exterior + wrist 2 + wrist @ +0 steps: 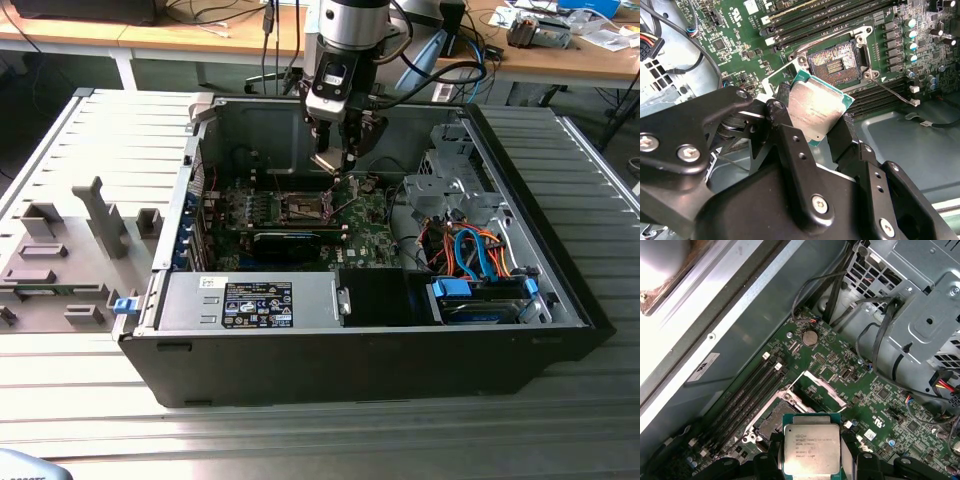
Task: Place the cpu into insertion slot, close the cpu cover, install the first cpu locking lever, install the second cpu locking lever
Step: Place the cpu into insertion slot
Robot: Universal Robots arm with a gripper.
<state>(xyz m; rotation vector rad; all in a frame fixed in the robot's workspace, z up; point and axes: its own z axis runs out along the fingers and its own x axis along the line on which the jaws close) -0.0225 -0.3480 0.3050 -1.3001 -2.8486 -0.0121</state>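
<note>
Worktop (300,440): ribbed grey metal in long straight slats, and it carries everything here.
Case (300,370): a black box lying on its side with the side panel off. The walls are matt and the inside is bare grey sheet metal.
Grey box (250,300): a flat-sided steel block with labels on it, at the near edge inside the case.
Drive cage (450,185): folded, perforated pale steel on the exterior view's right, with blue and orange cables below it. In the first wrist view (920,305) dark wires loop past it.
Board (370,235): a green circuit board on the case floor, dotted with small parts and long dark memory slots (735,30) (880,405).
Claw (335,165): black and matt with bolted links, hanging over the board inside the case. My two fingers (785,130) are closed to the cpu's width and press on its opposite edges (812,122) (812,465).
Cover (824,386): a thin metal frame with an open window, tilted up off the slot's right side.
Slot (835,62): a square socket with a dark rim and a brownish, finely grained centre, uncovered with nothing in it (305,207).
Cpu (815,107): a thin square plate with a dull silver top and a green edge, held in my claw in the air. It is tilted, just beside the slot and not seated (811,447).
</note>
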